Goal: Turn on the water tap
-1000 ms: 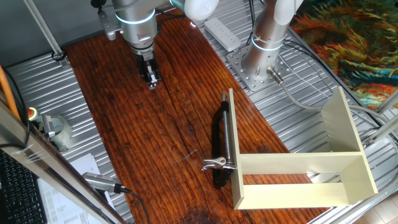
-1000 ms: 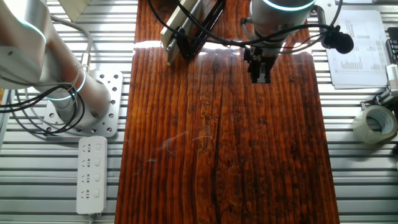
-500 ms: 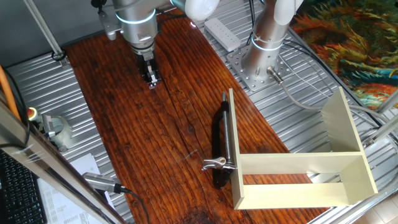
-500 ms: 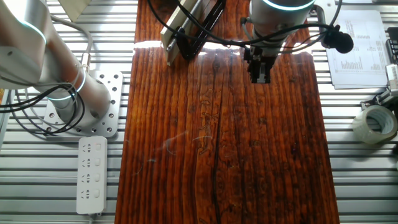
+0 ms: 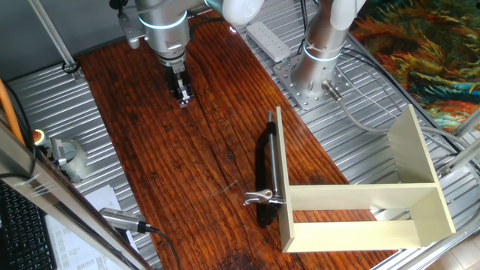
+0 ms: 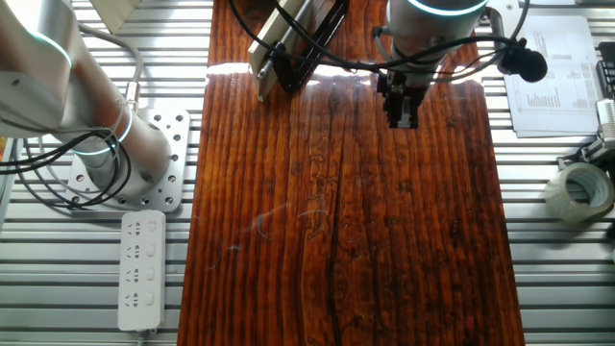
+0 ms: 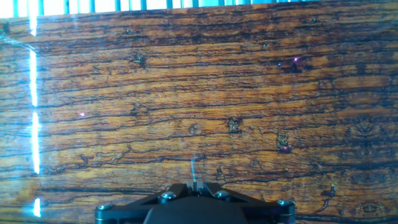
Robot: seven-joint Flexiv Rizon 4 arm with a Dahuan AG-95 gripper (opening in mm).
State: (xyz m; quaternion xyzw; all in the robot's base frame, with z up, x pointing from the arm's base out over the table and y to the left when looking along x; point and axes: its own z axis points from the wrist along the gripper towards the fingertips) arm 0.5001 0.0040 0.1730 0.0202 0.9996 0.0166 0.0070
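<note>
The water tap (image 5: 266, 172), a long slim black-and-chrome tube, lies on the wooden table against the cream box, with its silver wing lever (image 5: 259, 198) at the near end. In the other fixed view only its far part (image 6: 306, 38) shows at the top edge. My gripper (image 5: 182, 95) hangs over the far left part of the table, well away from the tap, fingers together and empty. It also shows in the other fixed view (image 6: 403, 117). In the hand view the gripper (image 7: 194, 184) is shut over bare wood; no tap shows there.
A cream open-sided box (image 5: 420, 187) stands at the table's near right corner. A second arm's base (image 5: 319, 64) and a power strip (image 5: 268, 39) are at the back right. A tape roll (image 6: 579, 194), papers (image 6: 557, 72) and a grey cylinder with cable (image 5: 124, 220) lie off the wood.
</note>
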